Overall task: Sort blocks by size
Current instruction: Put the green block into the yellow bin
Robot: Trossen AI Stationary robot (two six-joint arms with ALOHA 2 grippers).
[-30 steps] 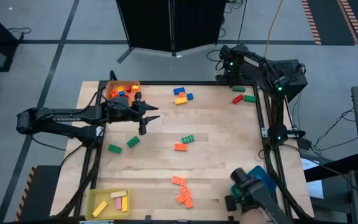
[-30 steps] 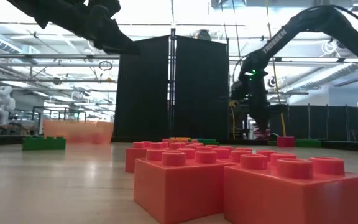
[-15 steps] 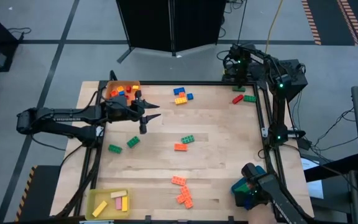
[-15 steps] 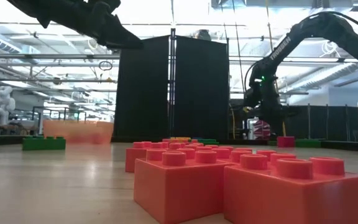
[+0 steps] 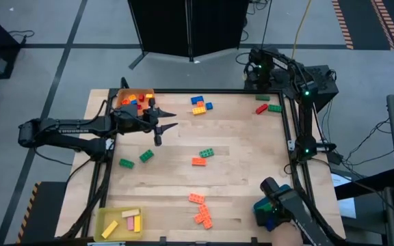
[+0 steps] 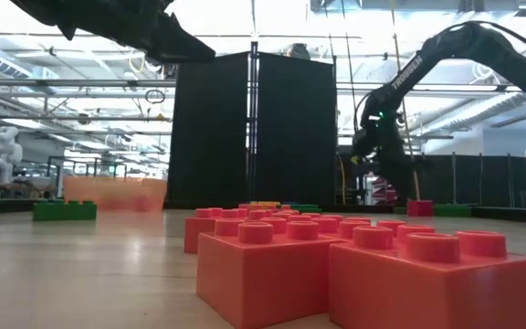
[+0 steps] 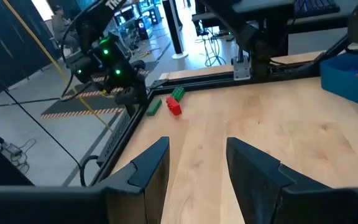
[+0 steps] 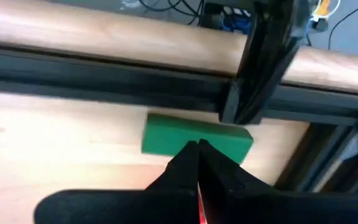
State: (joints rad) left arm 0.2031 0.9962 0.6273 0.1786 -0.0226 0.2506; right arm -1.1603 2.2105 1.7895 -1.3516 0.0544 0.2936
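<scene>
High view: blocks [image 5: 202, 156] lie scattered over the table [image 5: 245, 184], some in the orange tray [image 5: 123, 101] and yellow tray [image 5: 109, 217]. The left gripper [image 5: 164, 123] hovers beside the orange tray, fingers partly apart, holding nothing. The right gripper [image 5: 254, 75] sits at the far right corner near a red block [image 5: 261, 108] and green block [image 5: 274, 107]. It has edged back toward the left since half a second ago; the left arm has barely moved.

Low view: orange blocks [image 6: 354, 274] fill the foreground; both arms hang above.

Left wrist view: open fingers [image 7: 148, 168] frame bare wood, with the red block [image 7: 174, 106] far off.

Right wrist view: the right gripper [image 8: 197, 152] is closed and empty, just over the green block [image 8: 194, 138].

These blocks look light, rigid and slick; pinching the flat side walls seems safest.
</scene>
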